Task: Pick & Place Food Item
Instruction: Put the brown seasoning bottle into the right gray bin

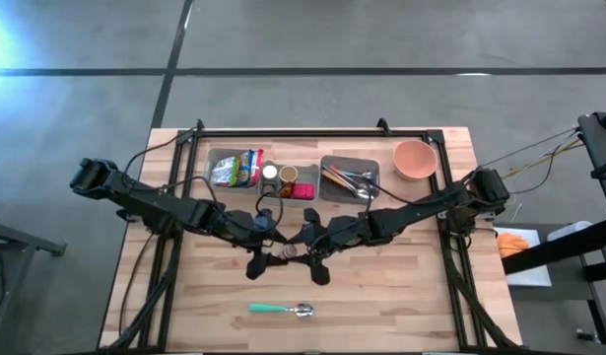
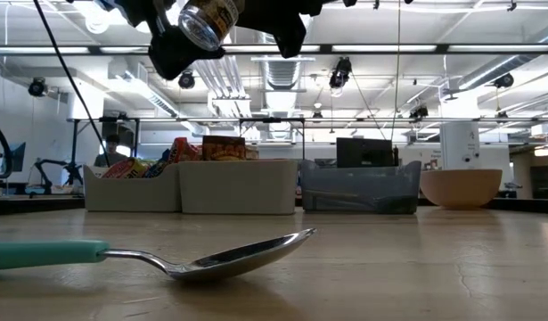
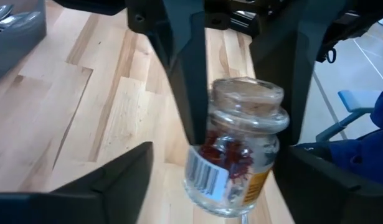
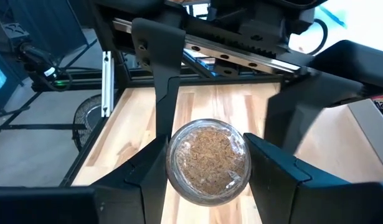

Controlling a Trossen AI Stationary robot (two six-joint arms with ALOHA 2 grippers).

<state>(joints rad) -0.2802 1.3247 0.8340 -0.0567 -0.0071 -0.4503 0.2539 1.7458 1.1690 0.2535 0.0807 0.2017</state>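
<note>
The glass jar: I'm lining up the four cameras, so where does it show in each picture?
High view: glass jar mid-table, mostly hidden between the two grippers.
Low view: at the top, left of centre, tilted, held above the table.
Left wrist view: centre, cork end up.
Right wrist view: lower centre, seen end-on, gripped between the right gripper's fingers.
Shared landmark: the wooden table.

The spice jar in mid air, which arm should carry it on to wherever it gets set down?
The right arm, most likely. The right gripper has its jaws closed on the spice jar, while the left gripper is opening around the glass.
</note>
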